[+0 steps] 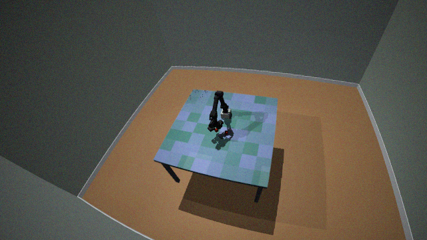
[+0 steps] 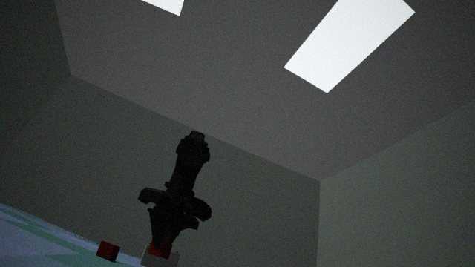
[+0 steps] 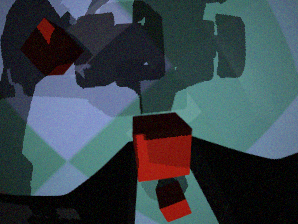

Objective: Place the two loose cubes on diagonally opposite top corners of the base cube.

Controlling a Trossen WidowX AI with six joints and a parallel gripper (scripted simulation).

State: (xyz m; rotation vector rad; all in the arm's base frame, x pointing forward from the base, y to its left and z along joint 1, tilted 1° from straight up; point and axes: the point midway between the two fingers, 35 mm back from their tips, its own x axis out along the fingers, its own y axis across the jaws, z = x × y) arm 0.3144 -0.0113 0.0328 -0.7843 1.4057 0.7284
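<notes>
- The gripper (image 1: 216, 129) (image 2: 162, 245) (image 3: 158, 144) is narrowed onto a red cube (image 1: 216, 130) (image 2: 160, 251) (image 3: 162, 150), one finger against either side; it appears raised off the patchwork counter (image 1: 203, 163) (image 2: 22, 245) (image 3: 65, 127).
- Another cube (image 1: 226, 133) (image 3: 51, 46) sits to the right in the top view, within the arm's shadow.
- A small-looking cube (image 3: 173, 200) shows beyond the held one in the wrist view, between the dark fingers.
- The exterior view has a cube (image 2: 107, 251) well to the left of the gripper; I cannot tell which of the two unheld ones it is, nor which is the base cube.
- The black arm (image 1: 215, 108) (image 2: 185, 172) blocks part of the top view, its pale mount (image 1: 226, 114) (image 2: 148, 259) on the far side.
- Dark specks (image 1: 197, 91) dot the counter's far left corner.
- Neither loose cube's placement on the base can be confirmed.
</notes>
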